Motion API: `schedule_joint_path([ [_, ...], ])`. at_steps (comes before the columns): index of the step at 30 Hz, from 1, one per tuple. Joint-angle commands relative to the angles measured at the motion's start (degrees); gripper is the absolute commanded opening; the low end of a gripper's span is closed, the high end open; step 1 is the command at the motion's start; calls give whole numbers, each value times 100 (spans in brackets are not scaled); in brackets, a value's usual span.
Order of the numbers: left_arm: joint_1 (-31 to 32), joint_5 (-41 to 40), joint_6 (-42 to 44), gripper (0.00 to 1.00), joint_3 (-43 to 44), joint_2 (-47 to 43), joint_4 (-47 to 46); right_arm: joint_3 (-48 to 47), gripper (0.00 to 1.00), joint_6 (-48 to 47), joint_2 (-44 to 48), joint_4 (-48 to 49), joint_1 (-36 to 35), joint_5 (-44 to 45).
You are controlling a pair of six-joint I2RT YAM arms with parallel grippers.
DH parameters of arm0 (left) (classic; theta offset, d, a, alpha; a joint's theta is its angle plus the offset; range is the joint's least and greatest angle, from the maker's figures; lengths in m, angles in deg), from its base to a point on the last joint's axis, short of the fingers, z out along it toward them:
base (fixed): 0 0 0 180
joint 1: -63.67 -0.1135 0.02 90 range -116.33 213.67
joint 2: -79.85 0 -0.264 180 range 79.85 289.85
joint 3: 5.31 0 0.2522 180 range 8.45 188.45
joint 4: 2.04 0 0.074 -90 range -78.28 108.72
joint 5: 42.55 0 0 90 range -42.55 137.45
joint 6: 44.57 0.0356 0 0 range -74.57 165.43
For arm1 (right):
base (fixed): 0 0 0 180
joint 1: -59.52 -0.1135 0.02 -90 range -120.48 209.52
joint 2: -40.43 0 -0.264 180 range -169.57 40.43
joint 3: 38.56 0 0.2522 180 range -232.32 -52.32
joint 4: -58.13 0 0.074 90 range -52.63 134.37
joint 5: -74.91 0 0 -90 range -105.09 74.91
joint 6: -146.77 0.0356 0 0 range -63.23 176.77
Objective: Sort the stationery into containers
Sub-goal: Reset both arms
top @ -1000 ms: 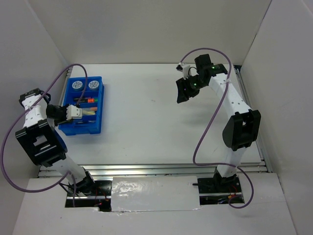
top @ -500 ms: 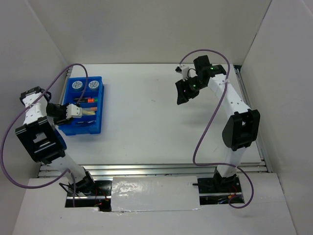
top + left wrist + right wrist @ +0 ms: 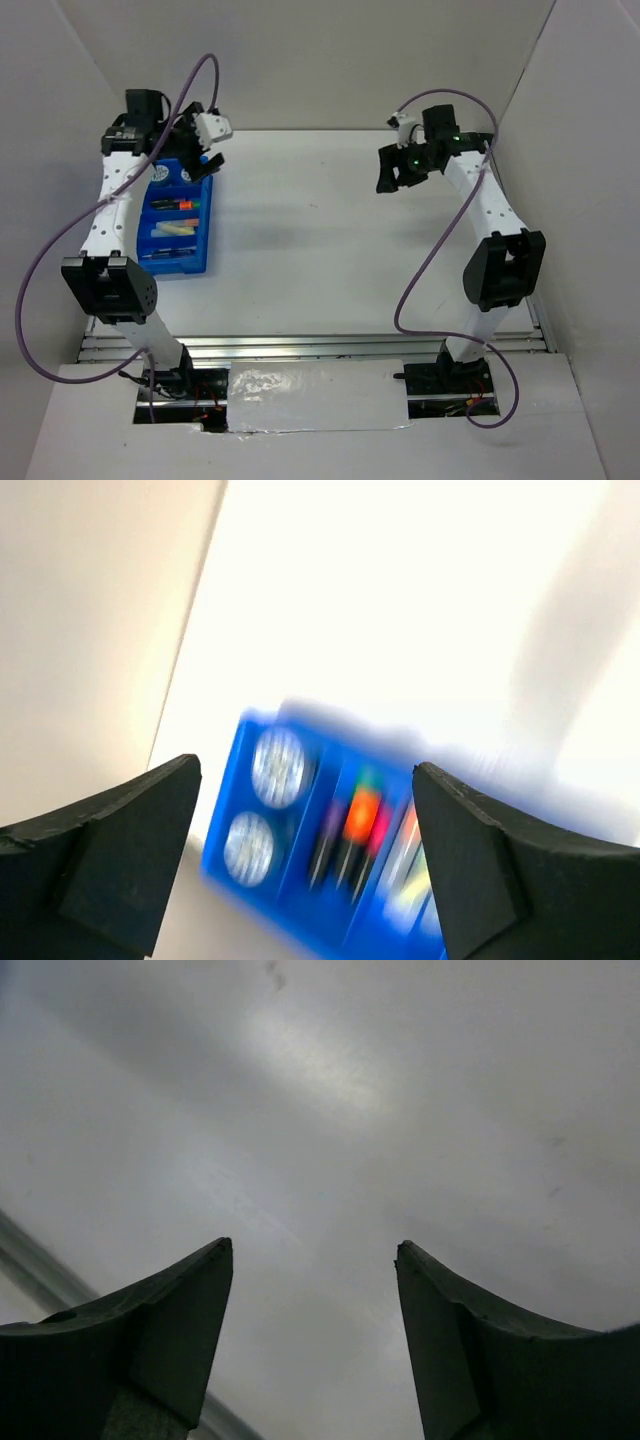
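Note:
The blue tray (image 3: 206, 222) lies at the left of the table. It holds an orange marker (image 3: 173, 205), a pale yellow marker (image 3: 170, 230) and dark pens (image 3: 165, 255). My left gripper (image 3: 198, 158) hangs raised over the tray's far end, open and empty. Its wrist view is blurred: between the wide jaws of the left gripper (image 3: 305, 770) show the tray (image 3: 225, 820), two tape rolls (image 3: 278, 767) and the orange marker (image 3: 362, 815) beside dark pens. My right gripper (image 3: 392, 175) hovers open at the far right, and in its own view the right gripper (image 3: 315, 1250) holds nothing.
White walls close in the table on the left, back and right. A purple cable (image 3: 195, 85) loops above the left arm. The table's metal front rail (image 3: 300, 345) runs along the near edge. The right wrist view shows a dim grey surface and the metal rail.
My left arm has swung up from the tray's near end to above its far end, and its jaws have gone from shut to wide open. The right gripper shifted slightly right.

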Motion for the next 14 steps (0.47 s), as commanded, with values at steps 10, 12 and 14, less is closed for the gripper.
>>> schedule_joint_path([
  [10, 1820, -2076, -5569, 99, -1210, -63, -2407, 1835, 100, 1467, 1897, 3016, 1296, 986],
  [12, 1987, -2375, -5895, 99, -1387, -98, -2566, 2064, 100, 1528, 2073, 3166, 1367, 1004],
  [14, 2154, -2691, -6115, 99, -1642, -168, -2732, 2355, 100, 1564, 2222, 3368, 1464, 1030],
])
